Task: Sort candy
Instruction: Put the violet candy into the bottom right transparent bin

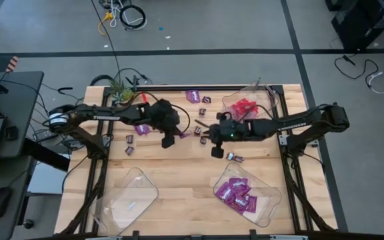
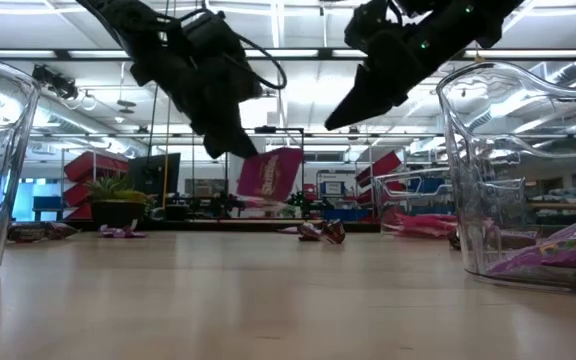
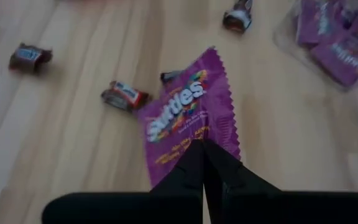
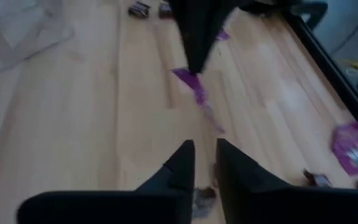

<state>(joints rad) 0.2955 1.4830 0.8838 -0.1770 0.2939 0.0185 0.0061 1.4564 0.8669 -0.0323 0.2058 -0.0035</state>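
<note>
My left gripper (image 1: pixel 169 141) hangs over the middle of the table, shut on a purple-magenta Skittles packet (image 3: pixel 188 112); the low view shows that packet (image 2: pixel 268 175) in the air. My right gripper (image 1: pixel 217 152) hovers just to its right, above small brown pieces. Its fingers (image 4: pixel 205 154) stand narrowly open and hold nothing. More purple packets (image 1: pixel 193 97) and small brown pieces (image 1: pixel 130 140) lie flat on the table. Purple packets (image 1: pixel 237 193) also fill the near-right tray, and red packets (image 1: pixel 244 107) the far-right tray. My left gripper pinches the purple packet between its two fingers at the edge of one end (image 3: pixel 195 139), coming from above and slanting down. The packet is lifted clear of the table and hangs tilted below the fingertips (image 2: pixel 236 145).
A clear tray (image 1: pixel 129 199) with no candy in it sits near-left. The near-right tray (image 1: pixel 272 200) and far-right tray (image 1: pixel 262 93) are clear plastic too. A brown piece (image 1: pixel 235 158) lies near my right gripper. A plant (image 1: pixel 119 90) stands at the far-left corner. Dark frame rails border the table.
</note>
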